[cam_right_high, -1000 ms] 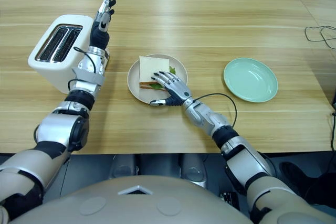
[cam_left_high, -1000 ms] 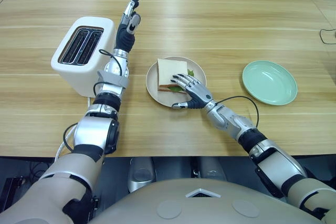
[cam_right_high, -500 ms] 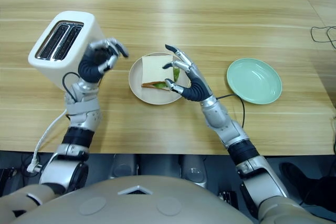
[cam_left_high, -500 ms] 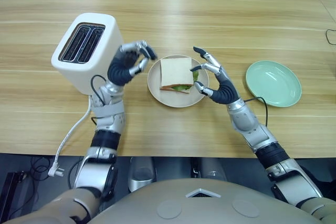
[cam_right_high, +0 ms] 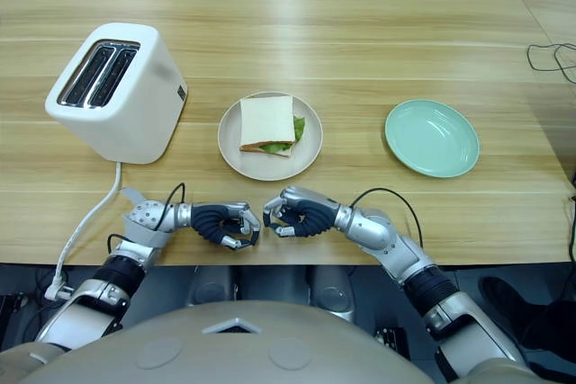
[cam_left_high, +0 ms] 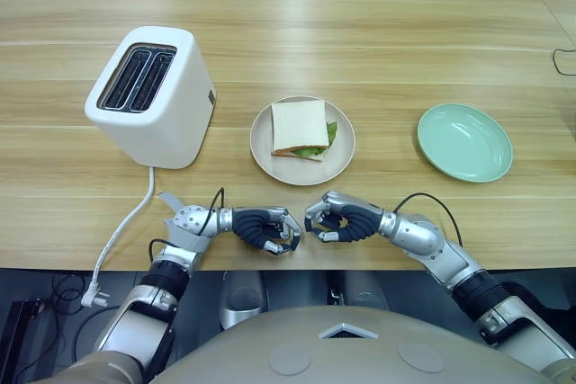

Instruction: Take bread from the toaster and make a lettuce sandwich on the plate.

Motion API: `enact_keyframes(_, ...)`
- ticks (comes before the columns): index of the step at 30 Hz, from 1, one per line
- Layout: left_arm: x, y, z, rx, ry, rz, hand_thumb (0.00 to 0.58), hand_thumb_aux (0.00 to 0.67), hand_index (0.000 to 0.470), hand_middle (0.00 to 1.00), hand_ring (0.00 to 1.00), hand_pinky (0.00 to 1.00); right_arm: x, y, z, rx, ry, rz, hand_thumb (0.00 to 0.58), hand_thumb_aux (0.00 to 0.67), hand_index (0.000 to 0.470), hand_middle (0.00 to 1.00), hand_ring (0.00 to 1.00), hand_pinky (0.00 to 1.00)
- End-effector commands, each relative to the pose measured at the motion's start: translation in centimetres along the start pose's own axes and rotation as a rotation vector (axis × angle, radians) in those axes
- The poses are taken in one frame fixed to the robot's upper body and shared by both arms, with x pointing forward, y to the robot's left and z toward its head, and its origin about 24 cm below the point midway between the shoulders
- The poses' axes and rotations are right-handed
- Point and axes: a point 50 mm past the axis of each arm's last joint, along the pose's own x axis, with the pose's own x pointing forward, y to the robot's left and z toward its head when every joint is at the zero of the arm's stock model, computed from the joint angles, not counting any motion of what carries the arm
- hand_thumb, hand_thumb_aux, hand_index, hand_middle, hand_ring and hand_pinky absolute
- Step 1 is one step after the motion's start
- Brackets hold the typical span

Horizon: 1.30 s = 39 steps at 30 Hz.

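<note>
I place everything from the plate (cam_left_high: 270, 156), which sits on the table (cam_left_high: 378, 33). On it lies the sandwich (cam_left_high: 299, 125): a white slice of bread on top, another under it, and lettuce (cam_left_high: 330, 133) showing green at its right edge and along its near edge. The sandwich lies toward the far side of the plate, so bare rim shows on the near side.

My left hand (cam_left_high: 261, 227) is on the near side of the plate, a little to the left, by the table's near edge. Its fingers (cam_left_high: 286, 227) are curled tight toward the palm and pinch nothing. My right hand (cam_left_high: 346, 221) is also on the near side of the plate, a little to the right, with its fingers (cam_left_high: 317, 219) curled the same way around nothing. The two fists face each other, close but apart, and the gap between them lies straight in front of the plate.

The toaster (cam_left_high: 157, 101) stands upright to the left of the plate, apart from it, slots facing up. Its white cord (cam_left_high: 121, 238) runs off toward the near table edge. A green dish (cam_left_high: 463, 142) lies well apart to the right of the plate.
</note>
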Motion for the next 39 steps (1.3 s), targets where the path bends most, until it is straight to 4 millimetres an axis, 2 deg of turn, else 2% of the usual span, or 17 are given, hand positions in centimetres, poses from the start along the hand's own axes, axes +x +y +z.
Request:
enact_keyframes(1,0.0,0.2,-2.2,0.028,0.181,0.062,0.58,0.67,0.46,1.0,1.0,1.0,0.7,-0.6,-2.1,-0.079,0.141,-0.025,0.58,0.67,0.46,1.0,1.0,1.0)
enact_keyframes(12,-0.1,4.8,-4.0,0.165,0.366,0.432,0.58,0.67,0.46,1.0,1.0,1.0,2.7,-5.0,-5.7,-0.296,0.355,-0.331,0.58,0.67,0.46,1.0,1.0,1.0)
enact_keyframes(14,-0.1,5.7,-4.2,0.19,0.396,0.504,0.58,0.67,0.46,0.96,0.96,0.96,3.0,-5.7,-6.1,-0.313,0.381,-0.39,0.58,0.67,0.46,1.0,1.0,1.0)
enact_keyframes(20,-0.1,8.4,-4.1,0.233,0.437,0.751,0.565,0.562,0.386,0.9,0.9,0.9,4.2,-7.3,-6.8,-0.353,0.436,-0.532,0.58,0.67,0.46,1.0,1.0,1.0)
enact_keyframes(21,-0.2,9.1,-3.8,0.225,0.425,0.816,0.516,0.447,0.307,0.88,0.88,0.88,4.4,-7.6,-6.7,-0.336,0.436,-0.573,0.58,0.67,0.46,1.0,1.0,1.0)
enact_keyframes(22,-0.2,9.6,-3.6,0.218,0.41,0.873,0.474,0.384,0.263,0.86,0.86,0.86,4.7,-7.8,-6.6,-0.326,0.435,-0.61,0.58,0.67,0.46,1.0,1.0,1.0)
enact_keyframes(23,-0.2,10.0,-3.4,0.214,0.391,0.919,0.474,0.384,0.263,0.86,0.86,0.86,4.8,-8.1,-6.6,-0.317,0.437,-0.645,0.58,0.67,0.46,1.0,1.0,1.0)
enact_keyframes(24,-0.2,10.3,-3.1,0.207,0.366,0.965,0.237,0.155,0.106,0.82,0.82,0.82,4.9,-8.4,-6.5,-0.302,0.437,-0.687,0.58,0.67,0.46,1.0,1.0,1.0)
enact_keyframes(25,-0.2,10.5,-2.8,0.195,0.336,1.0,0.0,0.0,0.0,0.71,0.71,0.71,5.0,-8.5,-6.5,-0.29,0.436,-0.716,0.58,0.67,0.46,1.0,1.0,1.0)
enact_keyframes(26,-0.3,10.7,-2.5,0.175,0.297,1.041,0.0,0.0,0.0,0.57,0.57,0.57,5.0,-8.7,-6.4,-0.286,0.426,-0.743,0.58,0.67,0.46,1.0,1.0,1.0)
enact_keyframes(29,-0.9,11.3,-1.5,0.115,0.161,1.17,0.0,0.0,0.0,0.36,0.36,0.36,4.8,-9.4,-5.7,-0.268,0.361,-0.843,0.58,0.67,0.46,1.0,1.0,1.0)
enact_keyframes(30,-1.1,11.3,-1.2,0.094,0.115,1.199,0.0,0.0,0.0,0.24,0.24,0.24,4.6,-9.7,-5.5,-0.258,0.334,-0.878,0.58,0.67,0.46,1.0,1.0,1.0)
enact_keyframes(31,-1.4,11.3,-0.9,0.072,0.065,1.23,0.0,0.0,0.0,0.15,0.15,0.15,4.2,-10.1,-5.2,-0.246,0.303,-0.923,0.571,0.589,0.404,0.91,0.91,0.91)
enact_keyframes(32,-1.8,11.4,-0.5,0.057,0.012,1.271,0.0,0.0,0.0,0.02,0.02,0.02,3.7,-10.6,-4.9,-0.22,0.255,-0.978,0.244,0.16,0.11,0.13,0.13,0.13)
enact_keyframes(33,-2.1,11.4,-0.3,0.047,-0.021,1.297,0.0,0.0,0.0,0.0,0.0,0.0,3.3,-10.9,-4.6,-0.204,0.223,-1.014,0.023,0.013,0.009,0.0,0.0,0.0)
enact_keyframes(34,-2.4,11.4,-0.1,0.039,-0.048,1.316,0.0,0.0,0.0,0.0,0.0,0.0,2.9,-11.2,-4.3,-0.19,0.191,-1.048,0.0,0.0,0.0,0.0,0.0,0.0)
enact_keyframes(39,-3.1,11.4,0.5,-0.005,-0.153,1.359,0.0,0.0,0.0,0.0,0.0,0.0,0.9,-12.2,-3.2,-0.095,0.052,-1.18,0.0,0.0,0.0,0.0,0.0,0.0)
